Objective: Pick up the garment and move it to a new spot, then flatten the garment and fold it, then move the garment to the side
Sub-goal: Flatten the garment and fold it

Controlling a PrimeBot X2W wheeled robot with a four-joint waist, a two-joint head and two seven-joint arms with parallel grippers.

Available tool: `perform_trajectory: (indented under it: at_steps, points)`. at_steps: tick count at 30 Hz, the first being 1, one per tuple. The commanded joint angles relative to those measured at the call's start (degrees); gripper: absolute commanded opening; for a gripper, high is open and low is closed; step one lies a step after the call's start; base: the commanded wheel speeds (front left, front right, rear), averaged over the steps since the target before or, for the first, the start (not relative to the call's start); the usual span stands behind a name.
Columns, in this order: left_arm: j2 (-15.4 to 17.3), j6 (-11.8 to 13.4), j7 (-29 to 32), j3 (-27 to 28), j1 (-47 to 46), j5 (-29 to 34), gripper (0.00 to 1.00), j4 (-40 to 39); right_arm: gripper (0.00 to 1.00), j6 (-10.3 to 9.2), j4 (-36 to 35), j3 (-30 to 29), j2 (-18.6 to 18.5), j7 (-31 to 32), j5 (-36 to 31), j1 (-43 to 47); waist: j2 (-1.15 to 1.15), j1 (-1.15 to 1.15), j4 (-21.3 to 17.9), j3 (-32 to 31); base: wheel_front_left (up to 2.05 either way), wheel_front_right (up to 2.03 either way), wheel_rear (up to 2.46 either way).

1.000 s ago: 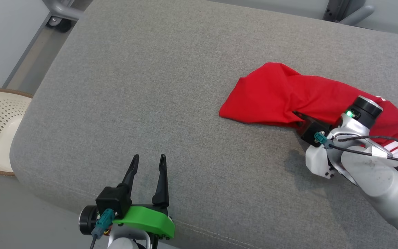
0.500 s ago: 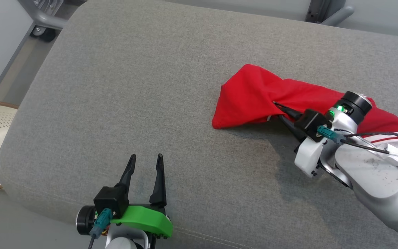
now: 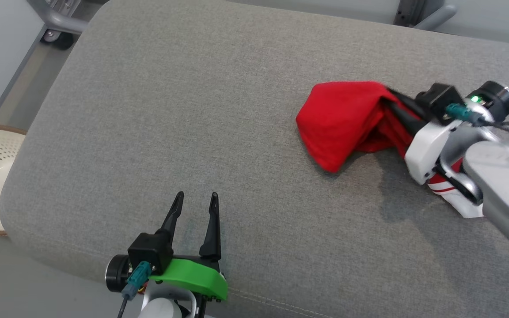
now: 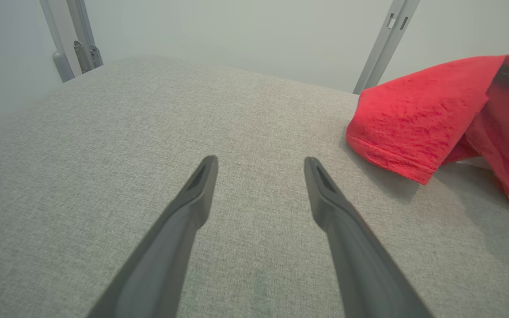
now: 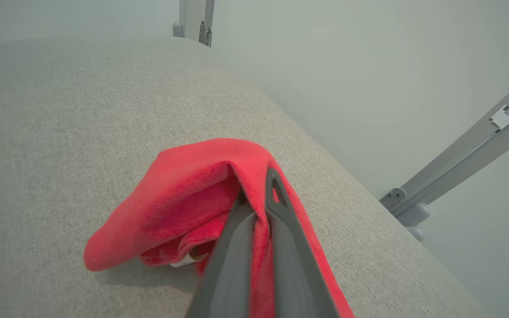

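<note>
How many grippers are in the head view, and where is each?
2. The left gripper hovers open at the lower left over the grey cushion; the right gripper, at the right, is shut on the red garment.

Left hand (image 3: 197, 194) first: low and close to the body, its two dark fingers (image 4: 184, 212) pointing straight ahead and spread wide, with nothing between them. A green bracket (image 3: 190, 278) sits at its base, with a black camera block beside it.

Now the right hand (image 3: 391, 93): its fingers are pressed tight together, pinching a fold of the red garment (image 3: 338, 119), and cloth drapes down on either side of them. This hand angles forward and across toward the left hand's side. Behind its fingers are a white housing (image 3: 422, 150) and a wrist (image 3: 473, 98) showing a green light, then the silver forearm (image 3: 506, 181) running back out of frame.
</note>
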Motion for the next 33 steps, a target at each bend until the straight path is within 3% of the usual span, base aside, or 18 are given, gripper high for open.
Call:
perform_trajectory:
  at_steps: [1,9,10,11,12,20,28,33]
  points:
    - [0.1,0.0,-0.2,-0.6,-1.3,-0.7,1.00,-0.1,0.00,-0.10,4.3,-1.7,-0.4,0.2,1.2,-2.4,0.00,0.00,2.3,2.0,0.00,0.00,0.00]
    - [0.1,0.9,-0.2,-2.3,-2.3,-2.2,1.00,-0.5,0.00,-0.09,24.3,-7.3,1.4,-0.8,1.6,-7.8,0.00,0.00,5.7,4.5,0.00,0.00,0.00]
    - [0.1,0.9,-0.2,-2.3,-2.3,-2.3,1.00,-0.5,0.07,-0.09,26.0,-7.8,1.8,-1.2,1.8,-8.1,0.00,0.00,5.7,4.6,0.00,0.00,0.00]
    - [0.1,1.1,-0.2,-2.2,-2.2,-2.3,1.00,-0.6,0.47,-0.09,27.4,-8.0,2.0,-1.8,1.8,-8.1,0.00,0.00,5.6,4.6,0.00,0.00,0.00]
    - [0.1,1.3,-0.2,-2.0,-2.1,-2.4,1.00,-0.7,1.00,-0.09,28.4,-7.9,2.3,-2.3,1.7,-8.1,0.00,0.00,5.4,4.7,0.00,0.00,0.00]
    - [0.1,1.6,-0.2,-1.0,-1.9,-1.4,1.00,-0.9,1.00,-0.09,27.2,-5.0,2.4,-6.1,0.1,-8.4,0.00,0.00,1.9,3.5,0.00,0.00,0.00]
    - [0.1,0.9,-0.2,0.2,-1.3,0.2,1.00,-0.6,1.00,-0.09,14.8,-1.1,0.6,-7.2,-2.6,-5.0,0.00,0.00,-2.3,1.1,0.00,0.00,0.00]
    - [0.1,0.3,-0.2,0.0,-1.9,0.8,1.00,-0.6,1.00,-0.09,8.1,3.4,0.4,-7.2,-5.3,-2.2,0.00,0.00,-2.4,0.9,0.00,0.00,0.00]
